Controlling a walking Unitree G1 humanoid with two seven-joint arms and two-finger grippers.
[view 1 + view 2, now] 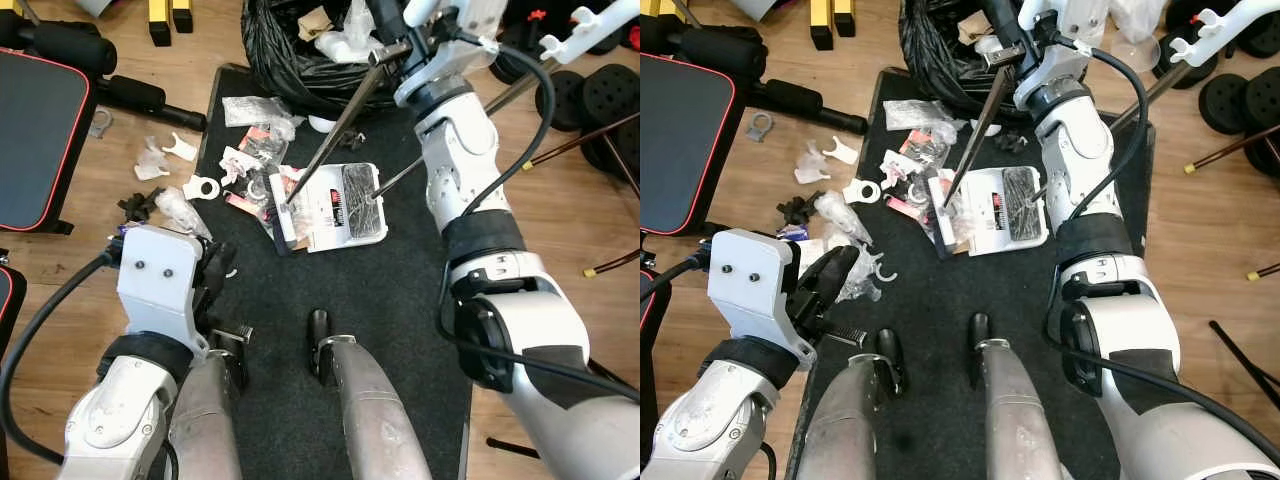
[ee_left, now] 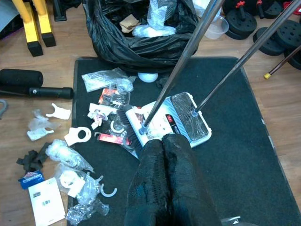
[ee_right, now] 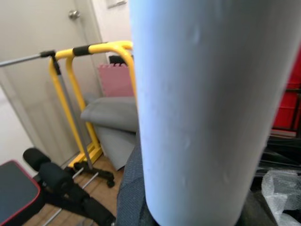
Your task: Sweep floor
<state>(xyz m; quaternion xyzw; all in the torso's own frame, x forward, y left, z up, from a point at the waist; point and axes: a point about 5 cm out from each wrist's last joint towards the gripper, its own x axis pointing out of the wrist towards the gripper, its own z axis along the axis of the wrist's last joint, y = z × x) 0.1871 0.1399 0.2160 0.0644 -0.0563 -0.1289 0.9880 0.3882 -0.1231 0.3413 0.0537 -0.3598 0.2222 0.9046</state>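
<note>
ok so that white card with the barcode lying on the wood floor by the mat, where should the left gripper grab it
The white card lies flat on the wooden floor, so there's no raised part to pinch. Best bet is its long edge facing the black mat, coming from above with one finger sliding under that edge. The clear plastic wrappers crowd that side, so the left gripper may need to nudge them aside first.

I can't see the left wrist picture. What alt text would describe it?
Two closed black fingers of the left gripper point at a white dustpan and a brush on a black mat, each on a long metal handle. Plastic wrappers and white scraps litter the mat and wooden floor, with a full black rubbish bag behind.
</note>
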